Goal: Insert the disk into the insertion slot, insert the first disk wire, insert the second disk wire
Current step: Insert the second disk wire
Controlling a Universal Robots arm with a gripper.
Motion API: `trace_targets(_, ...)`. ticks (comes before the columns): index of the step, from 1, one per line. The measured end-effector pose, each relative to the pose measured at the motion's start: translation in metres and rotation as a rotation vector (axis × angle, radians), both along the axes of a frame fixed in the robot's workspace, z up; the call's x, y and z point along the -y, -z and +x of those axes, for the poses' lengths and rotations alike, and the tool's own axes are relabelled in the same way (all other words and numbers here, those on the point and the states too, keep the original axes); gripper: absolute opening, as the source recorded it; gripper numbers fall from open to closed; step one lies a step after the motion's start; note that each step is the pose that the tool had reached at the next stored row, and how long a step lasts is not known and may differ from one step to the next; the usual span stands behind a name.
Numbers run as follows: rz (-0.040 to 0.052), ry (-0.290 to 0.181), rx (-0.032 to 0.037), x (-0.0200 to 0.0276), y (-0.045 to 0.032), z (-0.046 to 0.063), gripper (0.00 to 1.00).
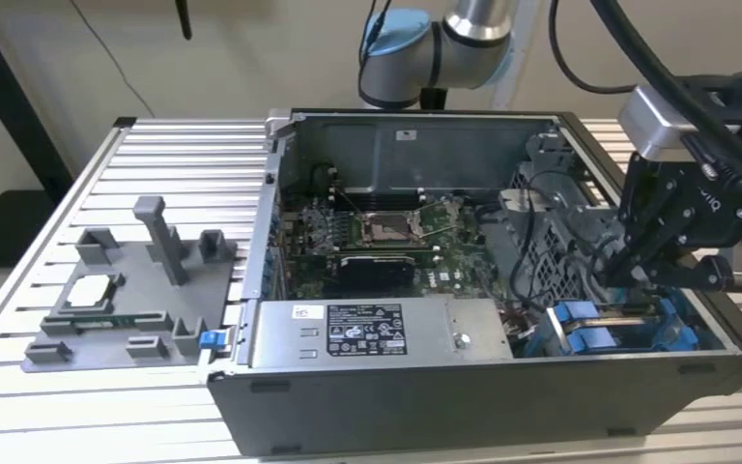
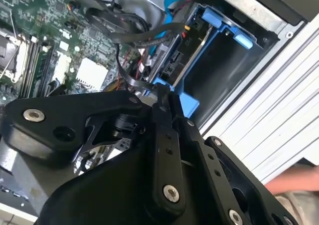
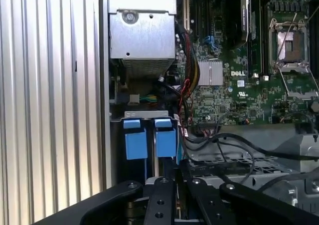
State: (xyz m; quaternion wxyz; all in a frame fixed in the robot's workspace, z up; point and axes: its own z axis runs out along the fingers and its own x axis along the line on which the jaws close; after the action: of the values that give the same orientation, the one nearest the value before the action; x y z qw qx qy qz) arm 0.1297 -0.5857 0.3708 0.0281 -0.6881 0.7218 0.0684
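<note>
One arm reaches down into the open computer case (image 1: 385,126), which lies on its side on a slatted metal table (image 1: 152,155); its black gripper (image 1: 636,266) hangs over the case's corner nearest the exterior view's right, just above the grey perforated drive cage (image 1: 564,242); in both wrist views the two fingers (image 2: 167,130) stand pressed close together with almost no gap, their tips down beside a black cable (image 2: 134,80) at the blue carrier's edge, but whether they pinch that cable or anything else I cannot tell; the disk (image 1: 616,324), seen by its bright blue carrier frame, already sits down inside the insertion slot (image 1: 680,333) at that same corner of the case, hard against the case's outer wall; the first wrist view shows two blue latch tabs (image 3: 149,140) side by side at the bay's mouth, just above the fingertips; the second wrist view shows the frame (image 2: 219,25) seated in the dark bay, with black cables looping past it toward the green motherboard (image 2: 45,45); the grey power-supply box (image 1: 371,333) lies along the case's near edge, beside the bay; a grey parts fixture (image 1: 127,290) stands on the table near its edge on the exterior view's left, right beside the case; a blurred hand (image 2: 294,182) shows beyond the table's slats.
</note>
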Motion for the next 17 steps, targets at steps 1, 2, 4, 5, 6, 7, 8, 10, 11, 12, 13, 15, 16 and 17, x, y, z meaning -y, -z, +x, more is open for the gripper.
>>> trace_targets(1, 0.0077, 0.000, 0.0050, 0.0003, 0.0005, 0.000, 0.00)
trace_targets(2, 0.0123, 0.000, 0.0086, 0.0004, 0.0014, 0.000, 0.00)
trace_targets(4, 0.0169, 0.000, 0.0148, 0.0009, 0.0034, 0.000, 0.00)
trace_targets(5, 0.0184, 0.000, 0.0173, 0.0014, 0.0045, 0.000, 0.00)
trace_targets(6, 0.0188, 0.000, 0.0182, 0.0019, 0.0053, 0.000, 0.00)
trace_targets(7, 0.0195, 0.000, 0.0185, 0.0025, 0.0060, 0.000, 0.00)
trace_targets(8, 0.0201, 0.000, 0.0187, 0.0030, 0.0067, 0.000, 0.00)
trace_targets(10, 0.0210, 0.000, 0.0190, 0.0036, 0.0078, 0.000, 0.00)
trace_targets(11, 0.0212, 0.000, 0.0190, 0.0039, 0.0082, 0.000, 0.00)
trace_targets(12, 0.0212, 0.000, 0.0190, 0.0040, 0.0085, 0.000, 0.00)
trace_targets(13, 0.0211, -0.001, 0.0190, 0.0040, 0.0088, 0.000, 0.00)
trace_targets(15, 0.0214, -0.003, 0.0191, 0.0041, 0.0103, 0.002, 0.00)
trace_targets(16, 0.0212, -0.005, 0.0189, 0.0041, 0.0109, 0.003, 0.00)
trace_targets(17, 0.0211, -0.006, 0.0189, 0.0041, 0.0115, 0.005, 0.00)
